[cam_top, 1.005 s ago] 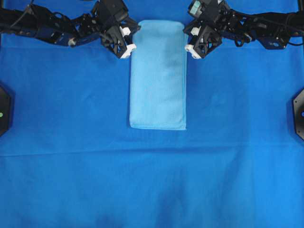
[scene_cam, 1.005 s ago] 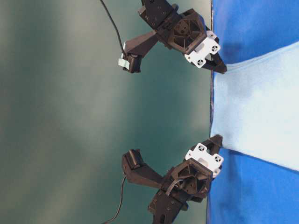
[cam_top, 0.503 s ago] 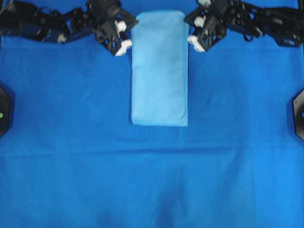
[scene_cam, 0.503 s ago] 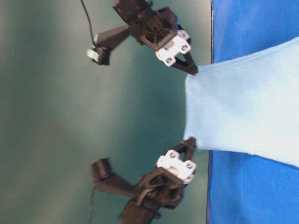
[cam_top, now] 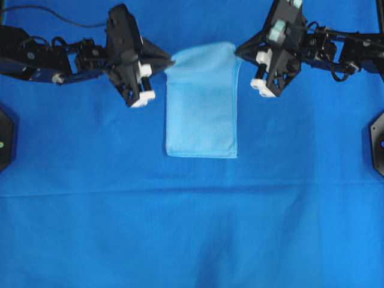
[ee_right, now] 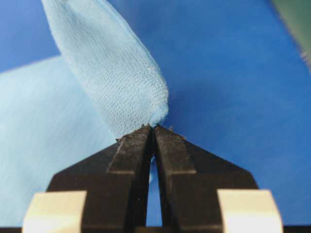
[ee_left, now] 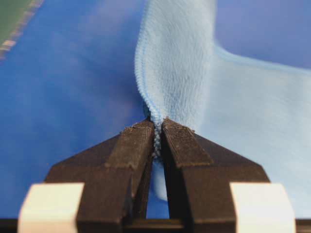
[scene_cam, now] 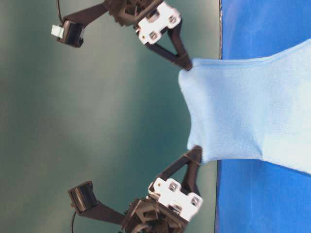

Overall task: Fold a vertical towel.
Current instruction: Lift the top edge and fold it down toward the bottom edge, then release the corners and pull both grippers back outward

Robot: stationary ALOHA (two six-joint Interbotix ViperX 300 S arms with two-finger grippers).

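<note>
The towel (cam_top: 202,105) is a pale sky-blue microfibre rectangle with a soft, finely napped pile and a stitched hem along its edges. It lies lengthwise at the middle of the worktop's far half, on the dark blue cloth (cam_top: 192,228) that covers the worktop. That cloth is smooth and matte, with a faint crease running across it just below the towel.

The towel's near edge lies flat and square on the cloth. Its far end is lifted off the surface, and in the table-level view it hangs between the two grippers with the edge sagging inward between the held corners.

The left gripper (ee_left: 156,127) has its dark, wedge-shaped fingers (ee_left: 133,145) pressed together on the far left corner, with the hem bunched into the narrow slit between them. The right gripper (ee_right: 153,127) pinches the far right corner the same way, and the fabric rolls into a rounded fold just above its fingertips (ee_right: 167,143). Both pairs of fingers are mounted on white blocks, and their black plastic looks rough and scuffed at the tips.

No containers are in view.
</note>
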